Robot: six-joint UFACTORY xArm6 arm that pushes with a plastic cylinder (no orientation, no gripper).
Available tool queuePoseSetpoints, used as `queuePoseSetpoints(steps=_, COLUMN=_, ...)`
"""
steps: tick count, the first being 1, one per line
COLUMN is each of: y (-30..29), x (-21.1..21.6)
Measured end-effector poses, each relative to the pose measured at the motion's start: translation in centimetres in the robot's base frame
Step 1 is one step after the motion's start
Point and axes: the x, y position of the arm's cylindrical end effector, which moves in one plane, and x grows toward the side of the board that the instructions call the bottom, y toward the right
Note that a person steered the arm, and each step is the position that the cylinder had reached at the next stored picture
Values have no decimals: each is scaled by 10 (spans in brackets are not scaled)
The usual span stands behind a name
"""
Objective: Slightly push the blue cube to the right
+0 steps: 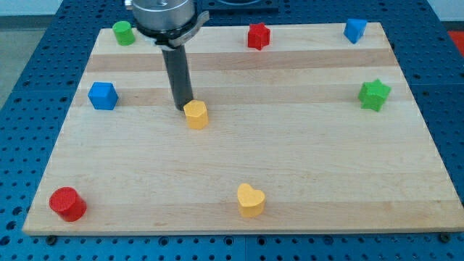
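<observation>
My tip (184,108) rests on the pale wood bench (304,167), beside the yellow block (196,114), holding nothing, right of the blue cube (103,96).

Desk (304,167): pale wood planks, visible grain, matt and smooth. Rod above my tip (184,108): dark, dull sheen, under a shiny metal collar (165,16). Blue cube (103,96) and yellow heart (251,200): matt plastic look. Blue perforated board (29,87) surrounds the desk, matt.

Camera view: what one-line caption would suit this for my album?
My tip rests beside a yellow block at mid-board, with the blue cube waiting untouched toward the view's left.
</observation>
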Motion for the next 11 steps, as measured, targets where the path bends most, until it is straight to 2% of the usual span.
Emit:
queuePoseSetpoints(steps=2, y=-65, x=32)
queuePoseSetpoints(steps=5, y=-180, x=36)
queuePoseSetpoints(steps=8, y=-183, x=-1)
queuePoseSetpoints(steps=11, y=-127, x=-21)
